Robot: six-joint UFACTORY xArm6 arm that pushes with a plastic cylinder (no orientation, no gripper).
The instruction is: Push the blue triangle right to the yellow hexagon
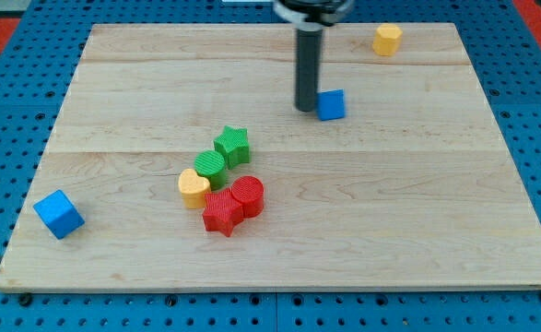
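The blue triangle (332,104) sits on the wooden board, in the upper middle of the view. My tip (306,109) is right at its left side, touching or nearly touching it. The yellow hexagon (387,39) lies near the board's top edge, up and to the right of the blue triangle, well apart from it.
A cluster lies at the board's middle left: a green star (232,144), a green round block (210,166), a yellow heart (194,187), a red star (221,212) and a red round block (248,195). A blue cube (59,214) sits near the board's left edge.
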